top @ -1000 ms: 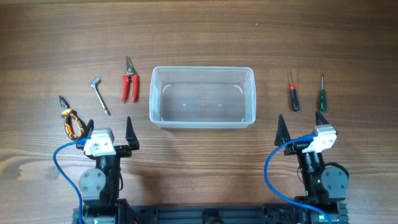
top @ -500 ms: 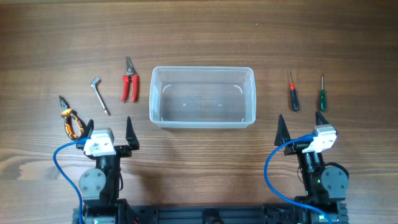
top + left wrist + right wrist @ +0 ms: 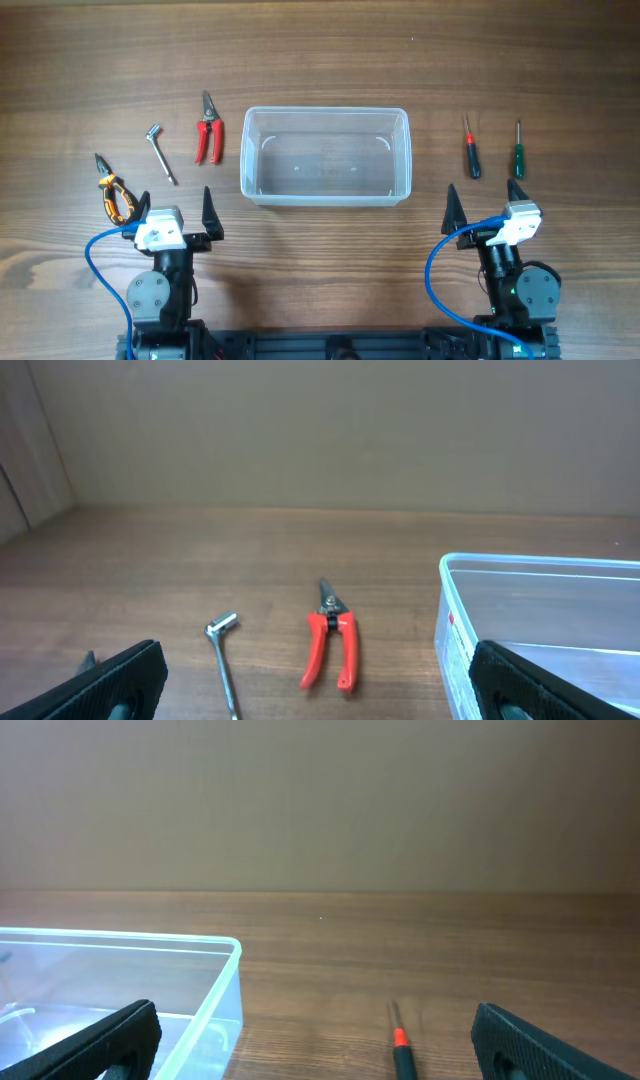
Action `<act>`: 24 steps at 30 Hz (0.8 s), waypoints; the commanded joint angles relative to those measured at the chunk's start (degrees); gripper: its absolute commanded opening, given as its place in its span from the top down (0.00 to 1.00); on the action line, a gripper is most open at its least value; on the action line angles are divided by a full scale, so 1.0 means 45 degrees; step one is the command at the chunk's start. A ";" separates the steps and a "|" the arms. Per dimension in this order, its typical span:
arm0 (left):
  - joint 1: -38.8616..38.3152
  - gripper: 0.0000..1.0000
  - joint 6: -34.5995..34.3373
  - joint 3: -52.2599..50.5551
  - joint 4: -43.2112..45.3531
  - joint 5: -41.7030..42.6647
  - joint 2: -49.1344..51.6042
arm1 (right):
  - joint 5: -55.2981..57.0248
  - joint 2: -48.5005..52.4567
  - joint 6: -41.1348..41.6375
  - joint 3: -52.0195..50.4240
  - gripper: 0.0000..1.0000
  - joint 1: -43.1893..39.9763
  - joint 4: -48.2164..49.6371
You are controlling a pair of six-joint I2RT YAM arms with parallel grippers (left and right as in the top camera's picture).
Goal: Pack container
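Observation:
The container (image 3: 326, 112), a clear plastic tub with rounded corners, stands empty at the table's middle. My left gripper (image 3: 176, 203) is open near the front edge, below and left of the tub, with nothing between its fingers. On the front right, my right gripper (image 3: 484, 195) is open too and holds nothing. The left wrist view shows the container's left wall (image 3: 455, 635) beside the right finger. In the right wrist view the tub's far right corner (image 3: 225, 970) lies at the left.
Left of the tub lie red-handled cutters (image 3: 208, 135), an L-shaped socket wrench (image 3: 160, 152) and orange-and-black pliers (image 3: 114, 195). To its right lie a red-and-black screwdriver (image 3: 471, 150) and a green screwdriver (image 3: 518, 152). The cutters (image 3: 331, 648) and wrench (image 3: 225, 660) show ahead of the left fingers.

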 commanded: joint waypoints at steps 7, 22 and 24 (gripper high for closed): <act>-0.0044 0.00 -0.0204 0.1661 0.0185 0.0311 0.0952 | -0.0185 -0.0151 -0.0112 -0.0005 0.00 -0.0053 0.0053; 0.0058 0.00 -0.0117 1.6398 -0.9126 0.2050 1.6179 | -0.0185 -0.0151 -0.0112 -0.0005 0.00 -0.0053 0.0053; 0.0058 0.00 -0.0117 1.7884 -1.0375 0.2064 1.7515 | -0.0185 -0.0151 -0.0112 -0.0005 0.00 -0.0053 0.0053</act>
